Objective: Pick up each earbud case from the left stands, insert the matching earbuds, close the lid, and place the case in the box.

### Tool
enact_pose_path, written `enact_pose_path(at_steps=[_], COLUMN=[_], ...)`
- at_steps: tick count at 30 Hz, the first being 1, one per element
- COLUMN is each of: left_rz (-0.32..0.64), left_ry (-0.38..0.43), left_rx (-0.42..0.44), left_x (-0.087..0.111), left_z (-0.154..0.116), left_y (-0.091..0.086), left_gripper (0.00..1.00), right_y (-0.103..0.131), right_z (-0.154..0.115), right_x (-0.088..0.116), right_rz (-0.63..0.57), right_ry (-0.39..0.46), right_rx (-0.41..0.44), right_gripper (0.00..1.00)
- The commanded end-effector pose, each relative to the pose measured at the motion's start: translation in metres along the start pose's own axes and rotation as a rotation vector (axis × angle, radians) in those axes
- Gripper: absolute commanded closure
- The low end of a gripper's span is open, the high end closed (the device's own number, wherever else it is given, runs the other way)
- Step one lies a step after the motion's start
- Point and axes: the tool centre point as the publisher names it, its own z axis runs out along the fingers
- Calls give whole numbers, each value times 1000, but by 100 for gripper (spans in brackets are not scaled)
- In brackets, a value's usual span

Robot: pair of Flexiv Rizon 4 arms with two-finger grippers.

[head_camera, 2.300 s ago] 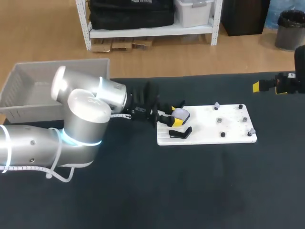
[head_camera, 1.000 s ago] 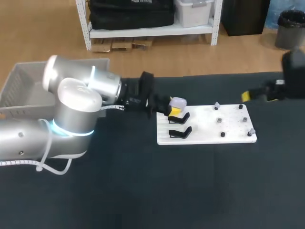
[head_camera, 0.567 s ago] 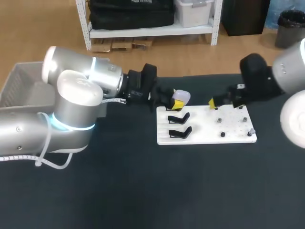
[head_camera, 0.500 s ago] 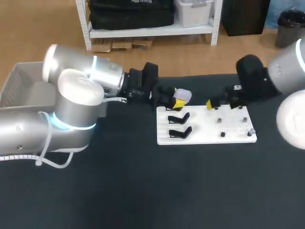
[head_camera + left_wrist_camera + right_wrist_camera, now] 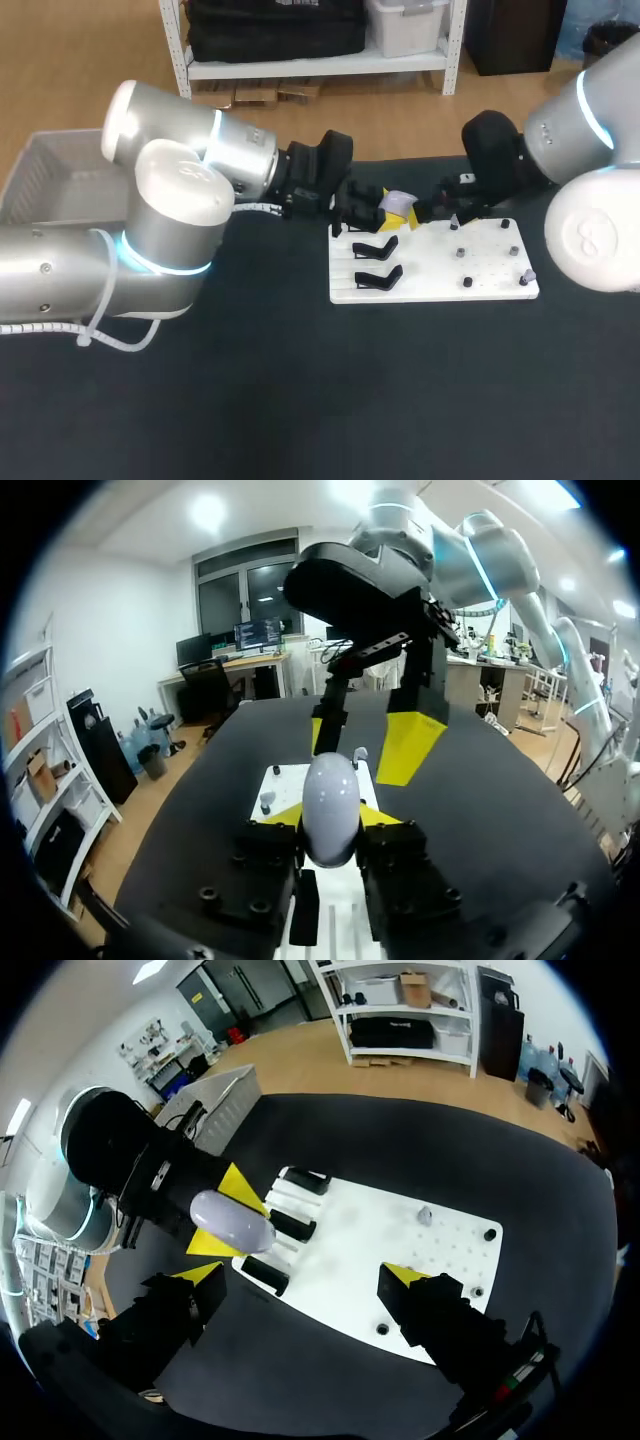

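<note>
l gripper [image 5: 330,825] is clenched on the lavender earbud case [image 5: 330,805], w/ one yellow tip pressed on each side of it. in the head view the case [image 5: 398,203] hangs in the air, off the desk [image 5: 300,400], over the far left edge of the white board [image 5: 435,268]. the black stands [image 5: 376,247] sit just below and beside it, and none carries a case. can't tell if the lid is open.

r gripper [image 5: 300,1275] is released, fingers spread wide w/ nothing touching them. from its wrist cam the case [image 5: 232,1222] is ahead of it, nearer one finger, over the stand end of the board [image 5: 400,1230]. in the head view the r gripper [image 5: 432,210] comes in from the right and sits just beside the case, facing the l gripper [image 5: 385,208]. apart or touching, i can't tell.

small earbuds [image 5: 460,252] sit spaced out on the board's right half, too small to see more. grey box [image 5: 60,190] is at the desk's far left, behind my l arm, well apart from the case.
</note>
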Motion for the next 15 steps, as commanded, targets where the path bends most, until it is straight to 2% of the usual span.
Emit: enact_pose_path(at_steps=[1, 12, 15], left_rz=[1, 9, 3], left_ry=[-1, -19, -28], left_rx=[5, 33, 43], left_x=[3, 3, 8], left_z=[-1, 0, 1], left_y=[-3, -13, -14], left_gripper=[100, 100, 100], right_y=[0, -4, -7], right_z=[1, -1, -9], right_x=[-6, -13, -13], right_rz=[1, 5, 4], right_ry=[5, -1, -20], right_rx=[1, 20, 61], right_gripper=[0, 0, 0])
